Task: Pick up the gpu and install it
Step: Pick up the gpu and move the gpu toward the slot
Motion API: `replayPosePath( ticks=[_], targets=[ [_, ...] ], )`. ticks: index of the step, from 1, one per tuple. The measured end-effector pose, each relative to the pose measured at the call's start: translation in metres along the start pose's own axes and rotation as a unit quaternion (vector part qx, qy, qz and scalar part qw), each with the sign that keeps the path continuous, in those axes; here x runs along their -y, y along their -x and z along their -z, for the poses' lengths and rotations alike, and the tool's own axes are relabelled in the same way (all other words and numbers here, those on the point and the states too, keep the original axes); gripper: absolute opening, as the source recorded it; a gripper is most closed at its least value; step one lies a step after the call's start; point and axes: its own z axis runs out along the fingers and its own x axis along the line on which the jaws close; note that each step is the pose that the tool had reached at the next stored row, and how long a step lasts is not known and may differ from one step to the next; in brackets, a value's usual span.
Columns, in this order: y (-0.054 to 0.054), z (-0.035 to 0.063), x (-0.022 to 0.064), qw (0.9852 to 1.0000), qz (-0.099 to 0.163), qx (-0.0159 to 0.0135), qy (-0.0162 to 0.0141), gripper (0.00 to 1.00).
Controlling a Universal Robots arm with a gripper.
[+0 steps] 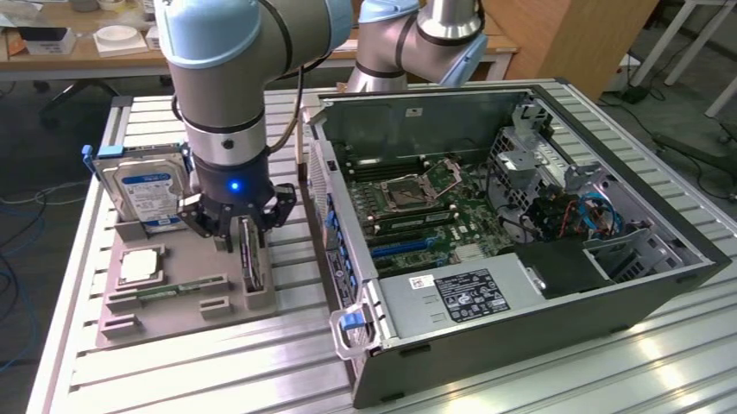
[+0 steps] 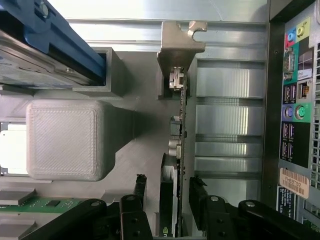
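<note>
Currently logging from the remote station.

Table (image 1: 645, 362): slotted aluminium, carries everything.

Case (image 1: 541, 328): lies open on its side across the centre and right of the exterior frame, motherboard exposed.

Arm (image 1: 230, 78): hangs vertically from the upper left of the frame, over the parts tray (image 1: 150, 332) in the lower left.

Drive (image 1: 150, 190): upright in its tray slot, at the left of the frame and clear of the work.

gpu (image 1: 252, 263): not yet lifted. It stands on edge in its slot at the tray's case-side edge, just beside the case. Its long axis runs from under the claw toward the lower edge of the frame, roughly parallel to the case's near wall.

Claw (image 1: 244, 231): directly above the card, jaws spread wide and gripping nothing. In the wrist view the fingers (image 2: 196, 187) straddle the card's thin dimension, one on each face, and I see a gap on both sides. I judge there is no contact yet. The closing direction crosses the long axis squarely.

Bracket (image 2: 181, 40): at the card's far end, well apart from the fingers, which flank the cooler section.

Memory stick (image 1: 185, 289): on edge in its holders on the tray, untouched.
</note>
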Motion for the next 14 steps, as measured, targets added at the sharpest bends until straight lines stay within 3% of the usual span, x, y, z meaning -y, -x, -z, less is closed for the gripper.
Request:
replayPosePath(
  ticks=[9,11,12,14],
  targets=[
    [0.0000,-0.0002,0.0000,1.0000,0.000,0.0000,0.0000,0.47],
    [0.0001,-0.0003,0.0000,1.0000,0.000,0.0000,0.0000,0.46],
    [0.0002,-0.0004,-0.0001,1.0000,0.000,0.0002,0.0000,0.39],
    [0.0002,-0.0004,-0.0001,1.0000,0.000,0.0001,0.0000,0.39]
  ],
)
